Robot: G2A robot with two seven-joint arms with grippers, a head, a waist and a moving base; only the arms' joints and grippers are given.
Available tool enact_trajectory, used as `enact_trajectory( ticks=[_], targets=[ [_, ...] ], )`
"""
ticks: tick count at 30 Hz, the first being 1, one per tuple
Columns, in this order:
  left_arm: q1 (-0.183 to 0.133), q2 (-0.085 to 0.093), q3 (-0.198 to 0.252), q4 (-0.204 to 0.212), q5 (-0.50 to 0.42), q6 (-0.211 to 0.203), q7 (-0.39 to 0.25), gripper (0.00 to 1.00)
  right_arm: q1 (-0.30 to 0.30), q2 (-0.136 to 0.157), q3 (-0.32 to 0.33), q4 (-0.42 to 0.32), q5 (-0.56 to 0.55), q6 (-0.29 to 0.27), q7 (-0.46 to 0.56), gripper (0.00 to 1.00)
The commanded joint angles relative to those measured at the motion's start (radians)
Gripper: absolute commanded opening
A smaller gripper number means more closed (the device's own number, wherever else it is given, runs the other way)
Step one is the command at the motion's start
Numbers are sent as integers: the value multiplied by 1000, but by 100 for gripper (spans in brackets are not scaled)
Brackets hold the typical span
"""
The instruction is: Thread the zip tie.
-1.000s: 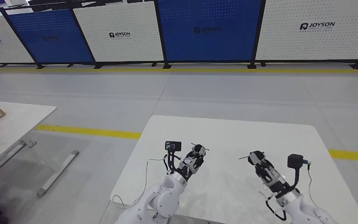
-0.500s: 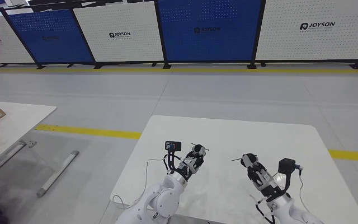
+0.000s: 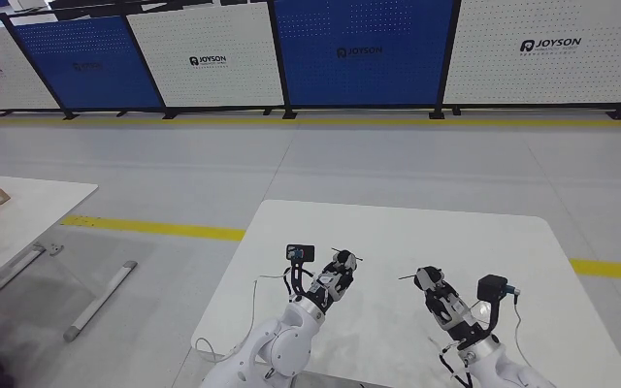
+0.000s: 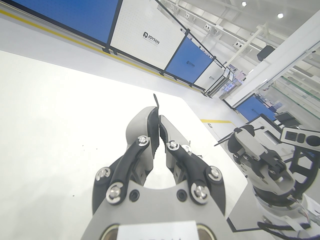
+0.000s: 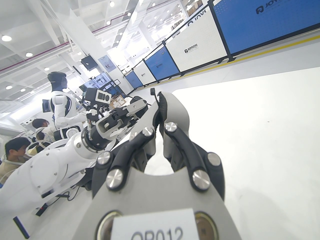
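Closest in, my left gripper [image 4: 158, 113] has its fingers pressed together on a short black strip [image 4: 156, 100], whose end pokes just past the pads. My right gripper [image 5: 160, 99] is likewise clamped tight on the zip tie [image 5: 153, 93], with a small blocky end standing out beyond the tips. From the left wrist, a thin tail runs from that grip toward my left side. I cannot tell whether the two pieces are ends of one tie. Both grippers hang above the white table [image 3: 408, 228], near each other but apart, with bare surface between them. The risk, as I judge it, is alignment. The tail is thin and springy, so a slight tilt of either wrist could send it past the slot rather than through. So little of each piece clears my pads that the fingers may bump before the parts meet. A push against a missed slot could bend the tail or twist it in my grip.
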Motion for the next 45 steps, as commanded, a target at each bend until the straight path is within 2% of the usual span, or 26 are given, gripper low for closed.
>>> enact_trajectory(
  ticks=[1,8,12,14,16,19,21,23,37,40,45],
  targets=[
    [0,0,0,0,0,0,0,0,0,0,0,0,0,0,0,0],
    [0,0,0,0,0,0,0,0,2,-21,-15,-37,9,48,-34,0],
    [0,0,0,0,0,0,0,0,36,-42,-50,-37,-5,143,-16,0],
    [-1,0,4,1,4,-6,-12,0,36,-42,-50,-37,-5,143,-16,0],
    [-7,4,12,4,27,-30,-85,0,36,-42,-50,-37,-5,143,-16,0],
    [-7,14,-3,-9,12,-83,-212,0,36,-42,-50,-37,-5,143,-16,0],
    [-2,19,-20,-18,-49,-123,-283,0,36,-42,-50,-37,-5,143,-16,0],
    [-5,23,-32,-15,-75,-140,-325,0,36,-42,-50,-37,-5,143,-16,0],
    [-6,24,-30,-9,-71,-138,-333,0,35,-43,-49,-36,-5,143,-16,0],
    [-6,24,-30,-9,-71,-138,-333,0,3,-43,-20,-6,21,102,-45,0],
    [-6,24,-30,-9,-71,-138,-333,0,-74,-37,36,57,50,-30,-92,0]
  ],
)
